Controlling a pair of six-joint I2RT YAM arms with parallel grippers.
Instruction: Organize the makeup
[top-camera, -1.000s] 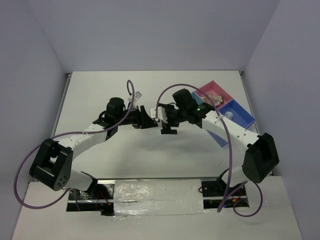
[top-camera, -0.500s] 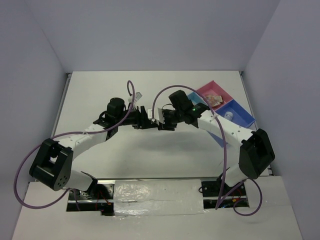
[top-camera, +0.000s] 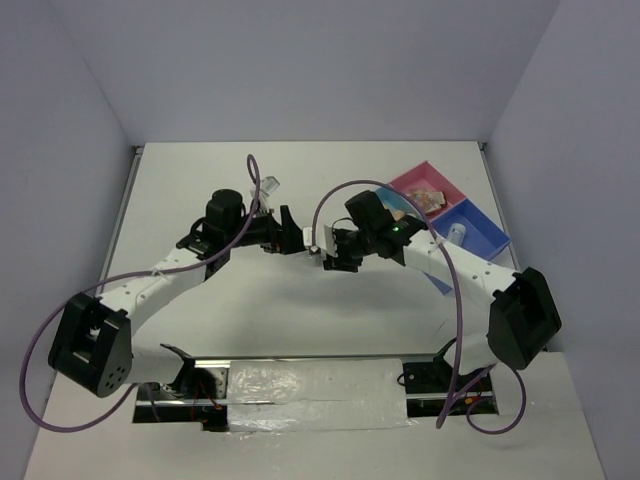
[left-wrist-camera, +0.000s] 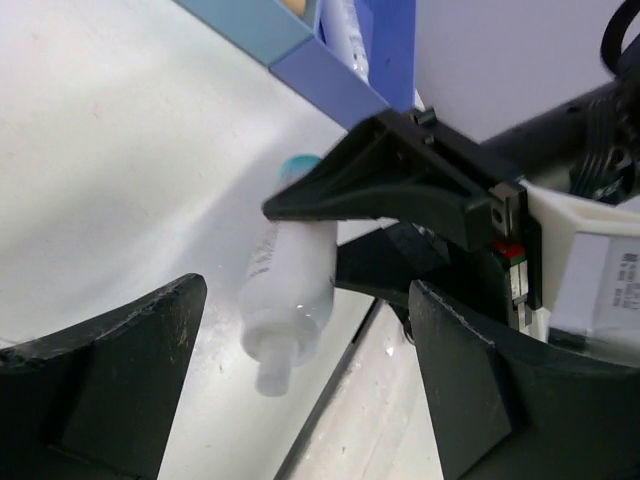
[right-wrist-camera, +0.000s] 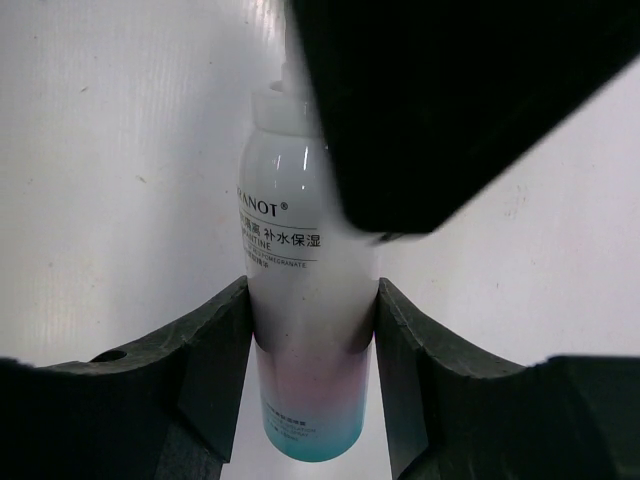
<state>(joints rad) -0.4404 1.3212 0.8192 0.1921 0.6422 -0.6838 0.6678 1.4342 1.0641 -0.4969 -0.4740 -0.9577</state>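
**Right tool** (right-wrist-camera: 312, 325): closed on the tube (right-wrist-camera: 300, 225). Both pads lie flat against its lower body, teal end nearest the wrist, white nozzle pointing away. The grip looks square and centred.

**Left tool** (left-wrist-camera: 305, 335): spread wide, one finger on either side of the same tube, gripping nothing. The nozzle end faces this wrist.

**Tube, location:** between the two tools, over the middle of the table (top-camera: 190, 190) and well apart from the tray (top-camera: 450, 180). It does not touch the table.

**Step in hand (judged):** a pass between tools, with the right one bearing the load.
- Only one tool should let go at a time.
- If the left takes over, it should close on the bare upper body beyond the right fingers.
- The right should then open fully before drawing back along the tube's axis.

**Tray:** far right of the table.
- The blue section holds a white tube (top-camera: 455, 232).
- The pink section holds peach and brown pieces (top-camera: 425, 198), too small to name.

**Obstructions:**
- The tools interlock. In the right wrist view a black part of the left tool crosses over the nozzle, and a sideways pull would likely knock it.
- Purple cables (top-camera: 350, 183) arch over both arms.
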